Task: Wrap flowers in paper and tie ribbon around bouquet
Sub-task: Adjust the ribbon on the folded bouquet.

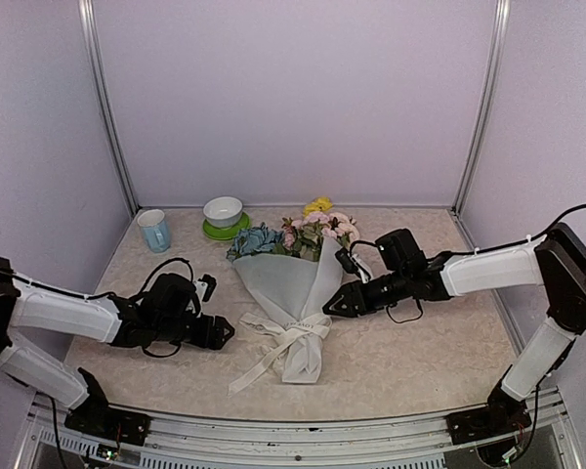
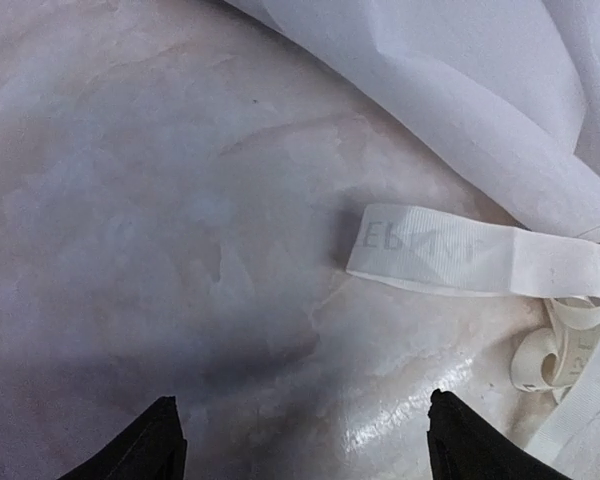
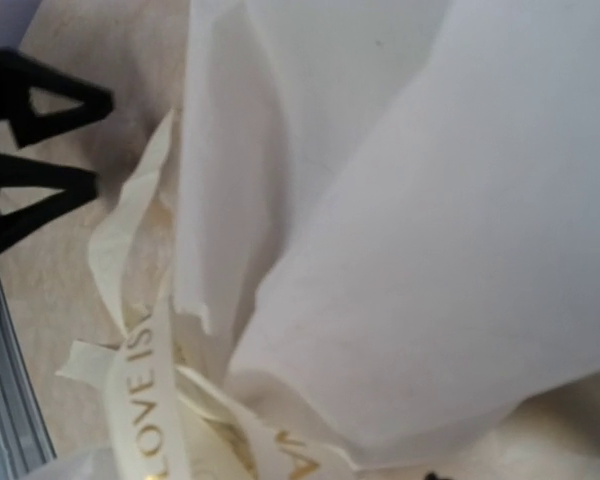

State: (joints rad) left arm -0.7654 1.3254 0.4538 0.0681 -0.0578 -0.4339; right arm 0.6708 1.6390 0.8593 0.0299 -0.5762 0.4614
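Left gripper (image 2: 302, 440): spread wide, empty — close in on the ribbon (image 2: 450, 255) tail.
Right gripper (image 1: 330, 306): at the paper (image 1: 283, 278)'s right edge, grip unclear.

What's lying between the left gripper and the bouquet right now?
In the left wrist view, only bare table and a loose ribbon end lie there, short of the open fingers.

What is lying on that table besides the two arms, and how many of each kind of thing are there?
Bouquet: 1
Blue cup: 1
White bowl: 1
Green saucer: 1
Total: 4
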